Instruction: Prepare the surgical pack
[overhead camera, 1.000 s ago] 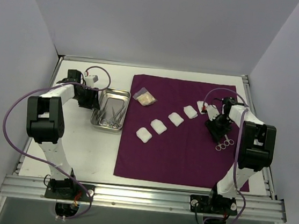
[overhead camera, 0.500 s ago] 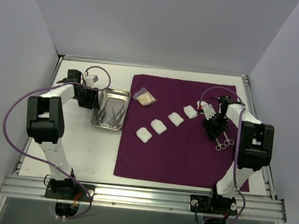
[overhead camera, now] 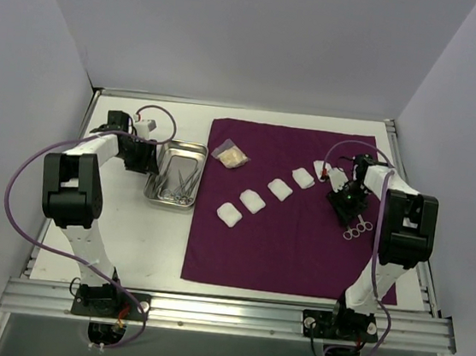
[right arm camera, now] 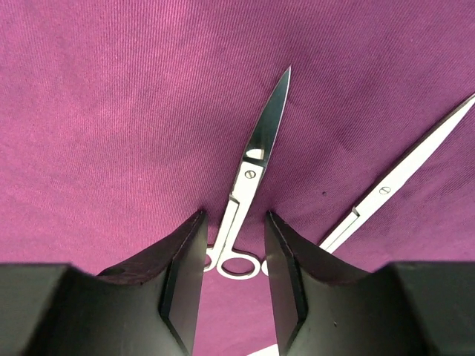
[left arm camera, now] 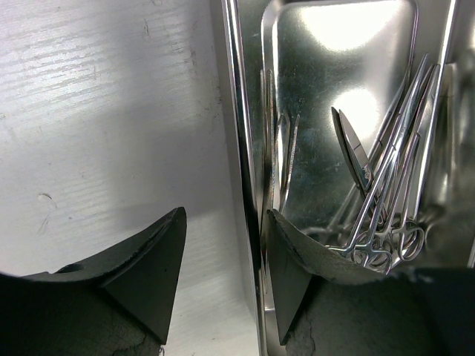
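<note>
**A:** Looking at the purple cloth (overhead camera: 290, 253) first: where does it lie?

**B:** Spread flat on the right part of the white table (overhead camera: 149, 237), in front of the right arm. A slanting row of white gauze pads (overhead camera: 253, 200) crosses it, four in plain view, running from near the middle up toward the right arm. A small clear packet (overhead camera: 230, 155) sits near its far left corner.

**A:** And the steel tray (overhead camera: 181, 145)?

**B:** On the bare table, just beside the cloth's left edge. Several thin instruments (left arm camera: 386, 200) lie heaped in it, ring handles toward the left arm's fingers.

**A:** What about the scissors (right arm camera: 256, 148)?

**B:** Flat on the cloth at its right side, blades closed. A second instrument (right arm camera: 393, 185) lies just beside them, also on the cloth.

**A:** The right gripper (right arm camera: 236, 219)?

**B:** Down over the scissors, jaws parted narrowly, one finger on each side of the shanks just above the rings. Whether the pads touch the metal I cannot tell.

**A:** The left gripper (left arm camera: 226, 219)?

**B:** Open, straddling the tray's left rim: one finger over the table, the other inside the tray, against the wall.
</note>
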`<state>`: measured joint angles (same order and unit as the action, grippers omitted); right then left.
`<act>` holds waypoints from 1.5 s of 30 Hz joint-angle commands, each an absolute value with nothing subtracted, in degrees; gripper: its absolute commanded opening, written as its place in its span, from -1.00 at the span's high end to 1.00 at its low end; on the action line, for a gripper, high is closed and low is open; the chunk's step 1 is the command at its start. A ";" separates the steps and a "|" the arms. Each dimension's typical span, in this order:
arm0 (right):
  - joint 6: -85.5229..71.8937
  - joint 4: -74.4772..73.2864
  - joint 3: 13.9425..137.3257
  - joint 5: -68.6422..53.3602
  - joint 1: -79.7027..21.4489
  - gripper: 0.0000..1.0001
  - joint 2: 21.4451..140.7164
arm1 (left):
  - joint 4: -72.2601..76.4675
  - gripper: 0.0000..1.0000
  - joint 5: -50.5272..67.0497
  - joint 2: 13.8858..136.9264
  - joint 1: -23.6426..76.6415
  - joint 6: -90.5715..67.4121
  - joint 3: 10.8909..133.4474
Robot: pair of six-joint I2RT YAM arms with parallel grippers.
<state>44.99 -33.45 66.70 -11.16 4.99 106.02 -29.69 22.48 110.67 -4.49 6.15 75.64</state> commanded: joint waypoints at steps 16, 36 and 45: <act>44.91 -36.30 68.55 -10.02 0.88 1.00 111.54 | -27.86 -0.13 22.24 109.78 -4.75 5.98 76.64; 43.24 -40.17 73.74 -13.63 -3.16 1.00 103.63 | -27.95 -0.13 22.68 109.34 -4.66 5.98 76.55; 38.50 -39.72 78.38 -16.96 -3.60 1.00 102.30 | -27.95 -0.13 22.33 109.07 -4.66 5.89 76.46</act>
